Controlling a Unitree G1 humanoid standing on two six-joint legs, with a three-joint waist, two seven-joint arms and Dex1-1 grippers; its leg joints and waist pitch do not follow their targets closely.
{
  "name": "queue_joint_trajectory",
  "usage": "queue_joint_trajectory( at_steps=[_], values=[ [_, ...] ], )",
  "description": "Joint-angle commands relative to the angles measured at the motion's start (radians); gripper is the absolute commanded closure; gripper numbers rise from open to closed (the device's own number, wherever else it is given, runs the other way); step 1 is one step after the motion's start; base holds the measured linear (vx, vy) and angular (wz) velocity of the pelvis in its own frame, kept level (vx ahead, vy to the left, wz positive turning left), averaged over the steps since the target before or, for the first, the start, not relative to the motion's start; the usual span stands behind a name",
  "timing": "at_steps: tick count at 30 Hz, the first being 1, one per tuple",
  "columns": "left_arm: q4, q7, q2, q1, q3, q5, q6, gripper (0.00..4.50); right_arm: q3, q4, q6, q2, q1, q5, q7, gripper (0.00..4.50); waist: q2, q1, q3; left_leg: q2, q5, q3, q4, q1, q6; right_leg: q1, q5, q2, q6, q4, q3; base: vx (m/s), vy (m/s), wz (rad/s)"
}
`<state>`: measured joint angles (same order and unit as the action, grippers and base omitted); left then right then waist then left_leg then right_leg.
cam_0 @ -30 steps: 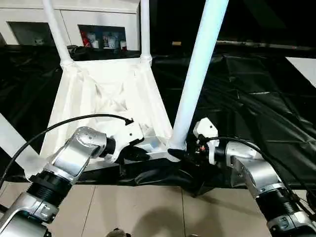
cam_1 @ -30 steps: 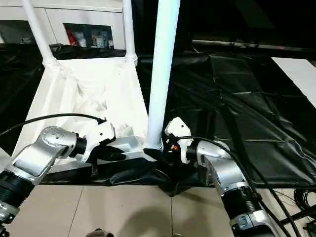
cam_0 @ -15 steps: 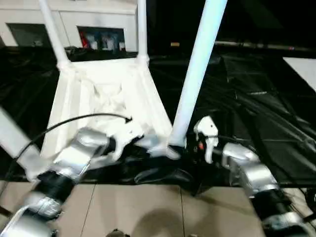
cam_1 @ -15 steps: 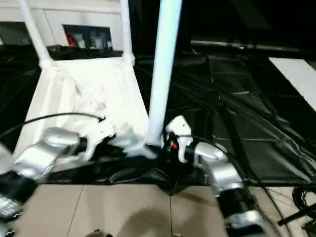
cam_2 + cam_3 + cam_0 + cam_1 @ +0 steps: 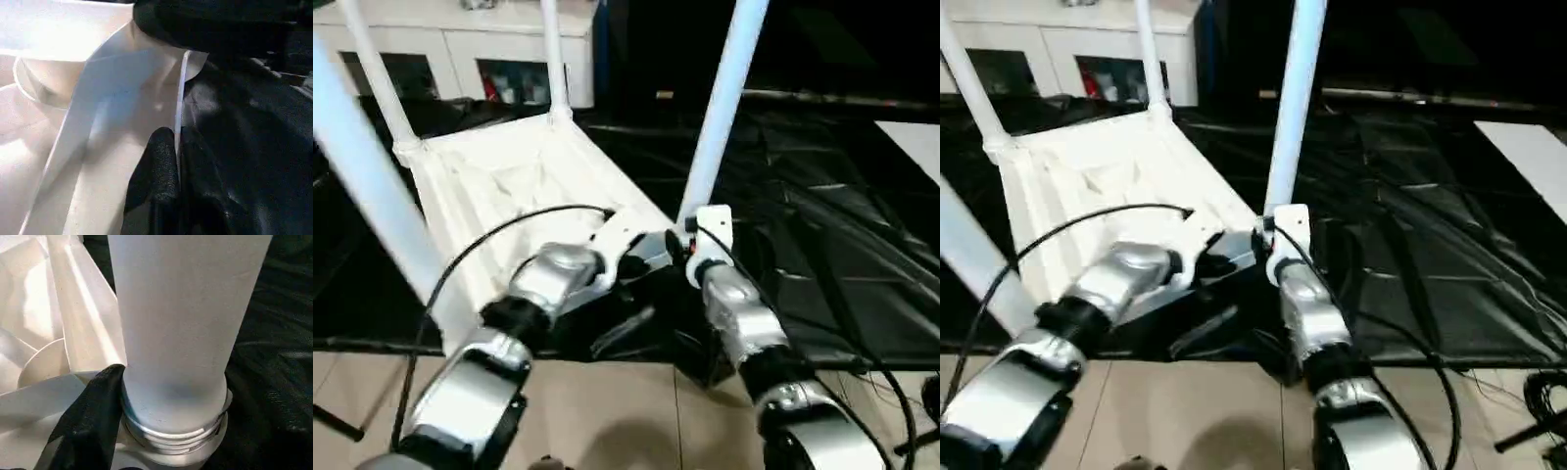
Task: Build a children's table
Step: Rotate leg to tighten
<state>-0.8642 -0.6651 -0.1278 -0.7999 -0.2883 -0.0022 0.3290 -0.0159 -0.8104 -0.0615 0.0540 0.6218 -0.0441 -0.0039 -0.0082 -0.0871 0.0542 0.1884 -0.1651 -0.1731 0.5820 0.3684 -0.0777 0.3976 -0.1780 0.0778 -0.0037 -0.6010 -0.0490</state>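
The white table top (image 5: 509, 186) is lying upside down on black sheeting (image 5: 822, 225), ribbed underside facing up, and it is serving here as the landmark for everything else. Four white tube legs are rising from its corners: two at the far corners, one (image 5: 374, 70) on the robot's left and one (image 5: 552, 54) beside it, a third (image 5: 372, 196) at the near left corner, and the fourth, the near right leg (image 5: 724, 98), standing in the near right corner socket (image 5: 181, 440). Beyond the top's far edge, a white cabinet (image 5: 460, 44) is standing against the wall. That near right leg is the piece being worked: its long axis is running almost upright out of the top, leaning slightly away from it, and threads are showing at its base where it is meeting the socket, so by my reading it is not yet fully seated. The right gripper (image 5: 677, 247) is the nearer tool, reaching in level at the leg's base with its jaws spread around the tube, one black finger (image 5: 93, 416) pressing against the leg's side just above the threads. The left gripper (image 5: 177, 169) is clamping thin and tight on the top's near rim (image 5: 180, 112), just inboard of that same socket, seemingly steadying the top.
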Motion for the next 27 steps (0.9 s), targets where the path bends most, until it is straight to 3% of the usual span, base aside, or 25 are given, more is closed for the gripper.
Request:
queue_joint_trajectory(
  at_steps=[1, 2, 4, 6, 8, 9, 10, 11, 12, 14, 16, 17, 20, 21, 22, 24, 25, 27],
  values=[
    [-0.036, 0.155, -0.001, -0.034, 0.043, 0.025, -0.042, 4.50, 0.067, -0.024, 0.006, 0.089, -0.005, -0.001, 0.067, 1.76, -0.010, 0.004, -0.061, 0.026, -0.359, 0.016, -0.079, -0.017, 0.002, -0.025, -0.470, 0.064, -0.093, 0.099, 0.028, 0.000, 0.000, 0.00],
    [-0.036, 0.155, -0.001, -0.034, 0.043, 0.025, -0.042, 4.50, 0.067, -0.024, 0.006, 0.089, -0.005, -0.001, 0.067, 1.41, -0.010, 0.004, -0.060, 0.027, -0.359, 0.016, -0.079, -0.017, 0.002, -0.025, -0.462, 0.064, -0.096, 0.098, 0.029, 0.000, 0.000, 0.00],
    [-0.034, 0.125, -0.016, -0.026, 0.019, 0.043, -0.051, 4.50, 0.059, -0.009, 0.041, 0.080, -0.004, -0.005, 0.100, 1.41, -0.012, 0.003, -0.060, 0.025, -0.361, 0.013, -0.077, -0.018, 0.006, -0.024, -0.466, 0.066, -0.100, 0.099, 0.030, 0.000, 0.000, 0.00],
    [-0.052, 0.099, -0.028, -0.023, 0.005, 0.056, -0.074, 4.50, 0.049, 0.012, 0.075, 0.060, -0.004, -0.016, 0.136, 1.04, -0.010, 0.000, -0.060, 0.023, -0.356, 0.012, -0.076, -0.017, 0.012, -0.024, -0.484, 0.068, -0.094, 0.102, 0.031, 0.000, 0.000, 0.00],
    [-0.047, 0.077, -0.038, -0.015, -0.003, 0.061, -0.088, 4.50, 0.046, 0.041, 0.083, 0.037, -0.011, -0.021, 0.158, 0.92, -0.011, 0.002, -0.060, 0.023, -0.343, 0.013, -0.079, -0.009, 0.015, -0.031, -0.485, 0.067, -0.085, 0.103, 0.029, 0.000, 0.000, 0.00],
    [-0.057, 0.065, -0.041, -0.015, -0.006, 0.065, -0.106, 4.50, 0.043, 0.051, 0.092, 0.023, -0.013, -0.021, 0.167, 0.92, -0.010, 0.006, -0.062, 0.024, -0.320, 0.018, -0.084, 0.003, 0.012, -0.041, -0.467, 0.067, -0.080, 0.097, 0.027, 0.000, 0.000, 0.00],
    [-0.059, 0.045, -0.049, -0.011, -0.011, 0.067, -0.116, 4.50, 0.039, 0.083, 0.091, -0.005, -0.023, -0.025, 0.185, 0.92, -0.005, 0.007, -0.062, 0.026, -0.313, 0.020, -0.085, 0.003, 0.008, -0.042, -0.457, 0.068, -0.081, 0.096, 0.025, 0.000, 0.000, 0.00],
    [-0.064, 0.029, -0.055, -0.009, -0.015, 0.074, -0.132, 4.50, 0.036, 0.104, 0.091, -0.025, -0.029, -0.031, 0.205, 0.75, -0.007, 0.009, -0.062, 0.026, -0.314, 0.019, -0.085, 0.004, 0.009, -0.042, -0.448, 0.065, -0.082, 0.097, 0.024, 0.000, 0.000, 0.00],
    [-0.065, 0.012, -0.063, -0.006, -0.021, 0.082, -0.155, 4.50, 0.037, 0.134, 0.085, -0.053, -0.040, -0.039, 0.241, 0.56, -0.010, 0.007, -0.062, 0.028, -0.324, 0.015, -0.081, -0.008, 0.015, -0.035, -0.425, 0.064, -0.097, 0.098, 0.025, 0.000, 0.000, 0.00],
    [-0.059, -0.008, -0.082, 0.001, -0.030, 0.092, -0.180, 4.50, 0.046, 0.201, 0.064, -0.111, -0.070, -0.053, 0.320, 0.53, -0.008, 0.003, -0.061, 0.028, -0.329, 0.011, -0.077, -0.016, 0.021, -0.030, -0.422, 0.064, -0.107, 0.101, 0.027, 0.000, 0.000, 0.00],
    [-0.048, -0.067, -0.100, 0.011, -0.051, 0.099, -0.235, 4.50, 0.056, 0.275, 0.017, -0.168, -0.104, -0.089, 0.439, 0.30, -0.011, -0.010, -0.061, 0.030, -0.302, 0.011, -0.076, -0.012, 0.041, -0.039, -0.400, 0.063, -0.107, 0.099, 0.029, 0.000, 0.000, 0.00],
    [-0.039, -0.095, -0.109, 0.016, -0.052, 0.095, -0.244, 4.50, 0.079, 0.317, -0.008, -0.206, -0.127, -0.098, 0.519, 0.18, -0.008, -0.010, -0.063, 0.032, -0.285, 0.010, -0.077, -0.011, 0.038, -0.035, -0.373, 0.065, -0.122, 0.092, 0.031, 0.000, 0.000, 0.00],
    [-0.018, -0.156, -0.123, 0.028, -0.058, 0.085, -0.259, 4.50, 0.114, 0.383, -0.037, -0.270, -0.166, -0.105, 0.638, 0.03, -0.012, -0.012, -0.066, 0.033, -0.272, 0.010, -0.075, -0.007, 0.042, -0.045, -0.339, 0.063, -0.139, 0.088, 0.026, 0.000, 0.000, 0.00],
    [0.055, -0.347, -0.164, 0.072, -0.090, 0.055, -0.329, 4.50, 0.170, 0.512, -0.088, -0.399, -0.237, -0.124, 0.826, 0.03, -0.008, -0.015, -0.067, 0.035, -0.247, 0.010, -0.073, -0.006, 0.055, -0.049, -0.277, 0.062, -0.161, 0.084, 0.026, 0.052, -0.008, 0.01],
    [0.071, -0.385, -0.172, 0.082, -0.097, 0.050, -0.335, 4.50, 0.176, 0.534, -0.101, -0.422, -0.248, -0.133, 0.852, 0.03, -0.011, -0.021, -0.068, 0.039, -0.228, 0.011, -0.071, -0.003, 0.063, -0.055, -0.244, 0.064, -0.164, 0.080, 0.028, 0.052, -0.008, 0.01],
    [0.116, -0.481, -0.197, 0.105, -0.118, 0.033, -0.336, 4.50, 0.179, 0.582, -0.131, -0.470, -0.268, -0.163, 0.905, 0.03, -0.005, -0.022, -0.072, 0.038, -0.191, 0.005, -0.065, -0.006, 0.072, -0.047, -0.159, 0.062, -0.210, 0.066, 0.028, 0.062, 0.002, 0.01],
    [0.125, -0.498, -0.201, 0.110, -0.121, 0.029, -0.334, 4.50, 0.177, 0.590, -0.140, -0.478, -0.271, -0.172, 0.917, 0.03, -0.012, -0.023, -0.073, 0.038, -0.189, 0.002, -0.064, -0.005, 0.074, -0.047, -0.153, 0.062, -0.212, 0.066, 0.028, 0.055, 0.003, 0.01],
    [0.153, -0.547, -0.210, 0.120, -0.126, 0.011, -0.328, 4.50, 0.179, 0.602, -0.153, -0.495, -0.276, -0.185, 0.951, 0.03, -0.007, -0.031, -0.069, 0.044, -0.202, 0.002, -0.066, -0.011, 0.070, -0.042, -0.177, 0.065, -0.222, 0.064, 0.027, 0.000, 0.000, 0.00]
  ],
)
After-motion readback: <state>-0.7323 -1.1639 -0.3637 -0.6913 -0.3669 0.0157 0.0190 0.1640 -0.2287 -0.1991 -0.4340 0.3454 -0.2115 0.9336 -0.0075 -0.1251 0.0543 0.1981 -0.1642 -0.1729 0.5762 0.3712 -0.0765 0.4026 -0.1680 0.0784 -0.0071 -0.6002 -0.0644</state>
